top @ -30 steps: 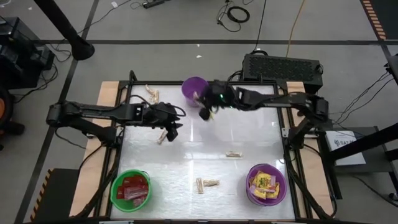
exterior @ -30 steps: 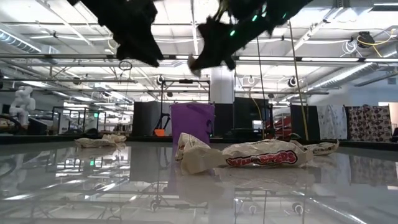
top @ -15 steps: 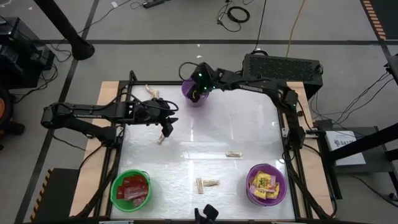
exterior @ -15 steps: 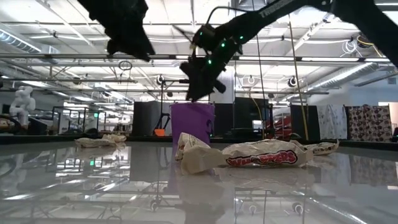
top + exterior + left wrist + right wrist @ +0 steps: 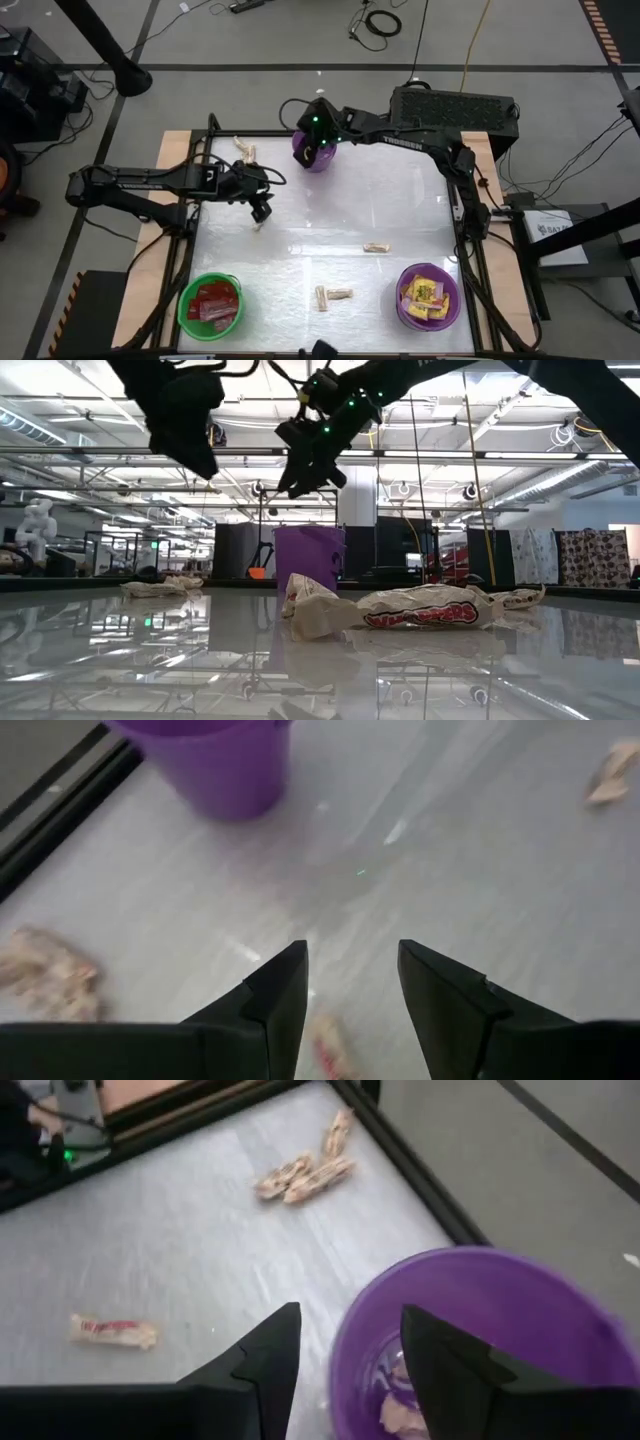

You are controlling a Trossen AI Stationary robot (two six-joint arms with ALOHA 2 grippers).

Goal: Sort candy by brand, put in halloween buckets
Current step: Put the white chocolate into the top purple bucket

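My right gripper (image 5: 350,1320) hangs open over the far purple bucket (image 5: 480,1270), which stands at the table's far edge (image 5: 312,160). A pale tan candy (image 5: 398,1418) lies inside that bucket. My left gripper (image 5: 350,955) hovers open above the left half of the table (image 5: 262,210) and holds nothing. One tan candy (image 5: 330,1055) lies on the table just below it. More tan pieces lie loose on the table (image 5: 376,247) (image 5: 333,295) (image 5: 243,148). A green bucket (image 5: 190,312) holds red packets. A near purple bucket (image 5: 402,310) holds yellow packets.
A black frame rail (image 5: 410,1170) runs along the table's far edge beside the far bucket. A black box (image 5: 452,108) sits beyond the far right corner. The glossy tabletop lies bare between the loose candies in the middle (image 5: 330,220).
My right gripper has moved a short way from beside the far purple bucket to over it, and opened. My left gripper has drifted a little toward the table's left edge, still open.
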